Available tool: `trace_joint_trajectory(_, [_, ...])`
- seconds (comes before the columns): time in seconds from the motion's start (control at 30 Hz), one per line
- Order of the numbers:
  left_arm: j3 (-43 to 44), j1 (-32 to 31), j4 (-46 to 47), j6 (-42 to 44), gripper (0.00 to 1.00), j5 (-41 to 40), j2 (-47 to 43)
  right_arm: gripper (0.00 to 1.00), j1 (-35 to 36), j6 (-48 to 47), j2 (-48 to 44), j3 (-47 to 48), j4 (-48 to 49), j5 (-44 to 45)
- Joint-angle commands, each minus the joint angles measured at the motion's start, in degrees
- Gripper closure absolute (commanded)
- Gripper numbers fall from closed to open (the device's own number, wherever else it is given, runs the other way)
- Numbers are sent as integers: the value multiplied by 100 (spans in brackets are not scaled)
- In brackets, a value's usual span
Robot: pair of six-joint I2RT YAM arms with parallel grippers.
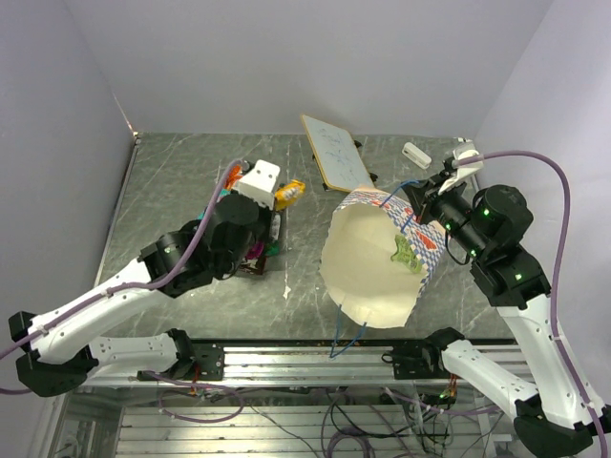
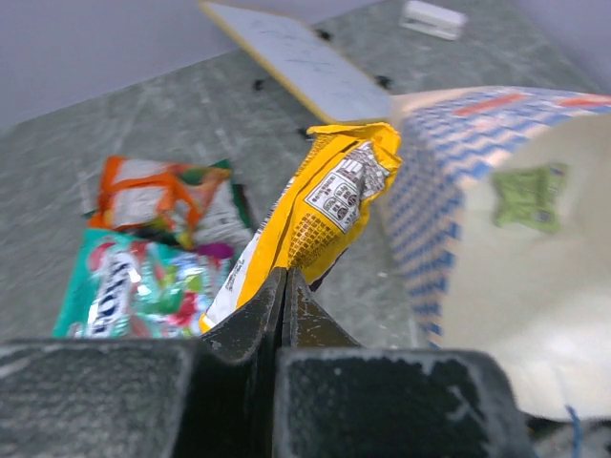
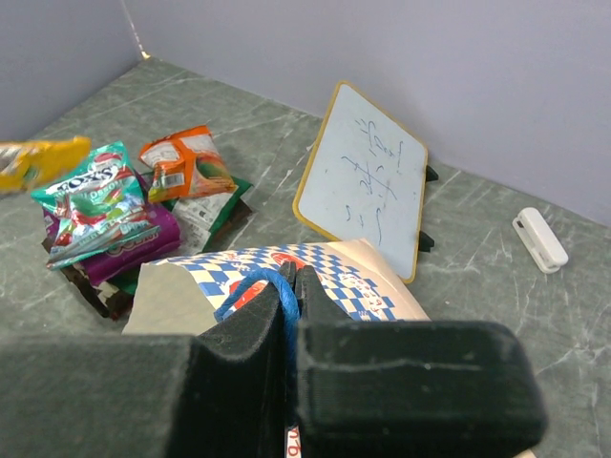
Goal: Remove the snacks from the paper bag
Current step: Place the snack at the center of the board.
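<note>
- Left fingers [image 2: 284, 298] pressed together on the bottom edge of a yellow packet [image 2: 325, 205], held up between the snack pile and the bag
- right fingers [image 3: 291, 286] clamped on a blue cord handle [image 3: 250, 288] at the bag rim, holding that side up
- paper bag [image 1: 434, 246] on the right half of the tabletop [image 1: 181, 172], tipped on its side, mouth gaping toward the near-left, cream inside showing
- in the bag: 1 green packet [image 1: 406, 252] visible, lying against the inner wall
- second cord handle [image 1: 336, 336] hangs loose at the bag's near rim
- pile on the tabletop left of the bag: 1 teal packet [image 3: 91, 191], 1 orange packet [image 3: 186, 162], 1 magenta packet [image 3: 124, 239], 1 dark green packet [image 3: 212, 208] partly under the orange one; darker ones beneath, count unclear
- 1 white board [image 3: 368, 176] with a yellow frame, propped tilted behind the bag; 1 small white block [image 3: 539, 239] to its right, apart
- left arm hides most of the pile in the top view
</note>
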Motion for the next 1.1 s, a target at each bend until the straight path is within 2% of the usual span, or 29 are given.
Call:
trace_joint_trajectory(0.0, [102,677,-234,-62,93,-592,128,100,1,-47,-15,17,110,46])
trace_joint_trajectory(0.27, [-402,2366,136,18,93,-192,689,100,1,19,-46,4,134,-15])
trace_joint_trajectory(0.4, [-503,2916,242,60,93,-209,1184,100,1,30,-45,-10,177,-39])
trace_joint_trajectory(0.63, [-860,3204,584,306,93,-26,1626,100,0,2,-69,4,115,-79])
trace_joint_trajectory(0.9, [-963,3213,309,-141,92,174,1877,100,3,-2,-150,-65,64,-132])
trace_joint_trajectory(0.93, [-831,3214,109,-281,85,189,1938,100,1,-21,-139,-67,68,-129])
trace_joint_trajectory(1.0, [-570,3215,-254,-464,65,225,2020,100,3,-33,-104,-25,83,-111])
trace_joint_trajectory(1.07, [-340,3212,-519,-597,51,321,1992,100,1,-69,-57,48,47,-155])
